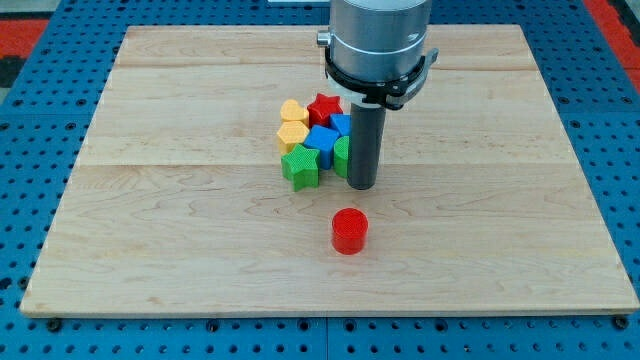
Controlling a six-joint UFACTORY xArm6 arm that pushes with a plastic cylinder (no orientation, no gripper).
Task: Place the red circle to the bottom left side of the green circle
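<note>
The red circle (349, 231) stands alone on the wooden board (150, 200), below the cluster of blocks. The green circle (342, 155) sits at the cluster's right side, mostly hidden behind my rod. My tip (362, 187) rests on the board just right of the green circle and above the red circle, a short gap from it.
The cluster holds a green star (301, 166), a blue block (322, 140), a second blue block (342, 125), a red star (324, 107), a yellow heart (293, 110) and a yellow hexagon (291, 133). A blue pegboard (40, 120) surrounds the board.
</note>
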